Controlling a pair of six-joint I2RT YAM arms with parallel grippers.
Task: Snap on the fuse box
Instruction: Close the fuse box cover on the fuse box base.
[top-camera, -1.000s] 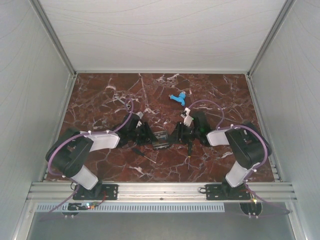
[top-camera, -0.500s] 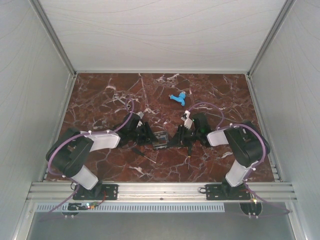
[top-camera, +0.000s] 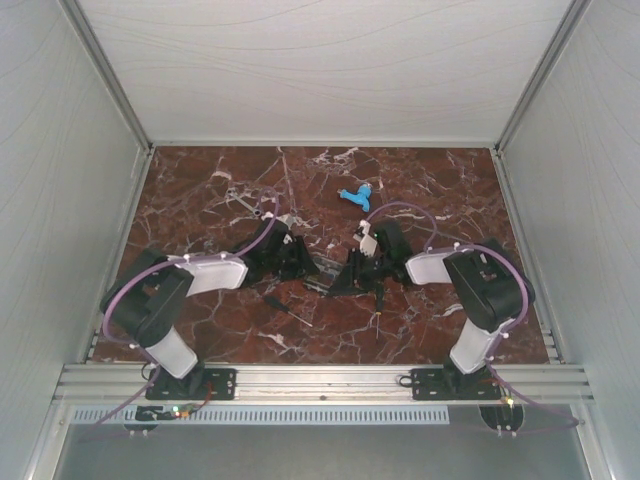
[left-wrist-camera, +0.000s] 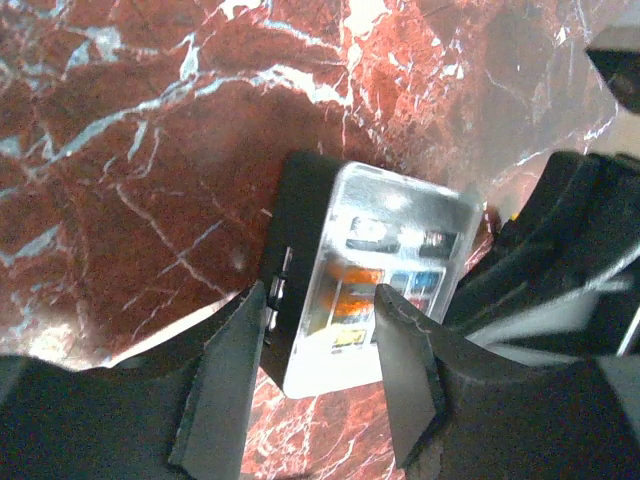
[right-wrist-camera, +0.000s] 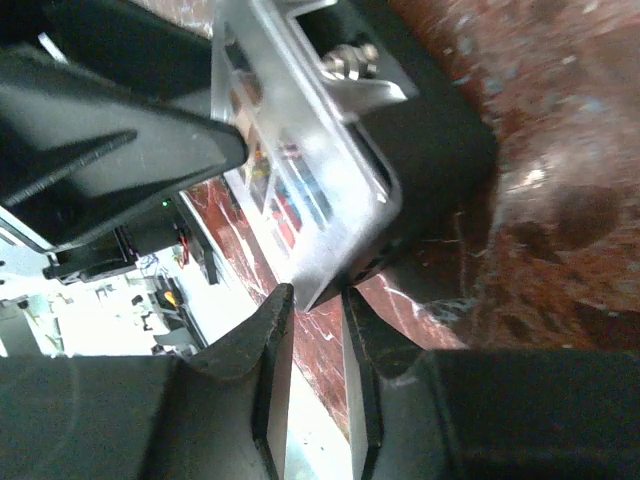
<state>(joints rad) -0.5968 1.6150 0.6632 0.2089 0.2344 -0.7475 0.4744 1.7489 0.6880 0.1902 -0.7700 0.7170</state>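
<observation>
Now, starting closest to the arms' bases, a thin dark-handled screwdriver (top-camera: 292, 311) lies loose on the tabletop (top-camera: 200, 200), just short of the two hands, which meet near the middle. The left hand (left-wrist-camera: 320, 298) stands about half open and is clamped across the small black square plastic fuse box (left-wrist-camera: 300, 215). One finger is against the tray's dark side wall and the other overlaps the clear square plastic lid (left-wrist-camera: 400, 235), through which rows of tiny orange and blue fuses (left-wrist-camera: 355, 285) show. The box looks tilted and lifted off the marble. It sits right at the left hand's fingertips, with the right hand (right-wrist-camera: 315, 292) coming in from the opposite side. That hand's fingers are drawn close together with one corner of the lid at their tips, though I cannot tell whether they actually pinch it. Being square, the box has no long axis to line up. What matters is that the lid faces up toward the left hand, and its free corner points at the right hand, which is the nearer one for pressing it home. The lid's edge seems to stand slightly proud of the tray, so I judge it not yet snapped. Farther out, the red-brown white-veined marble tabletop carries a small blue plastic piece (top-camera: 356, 196), well apart from the hands. Beyond it pale white panels (top-camera: 320, 70) close in the back and sides.
</observation>
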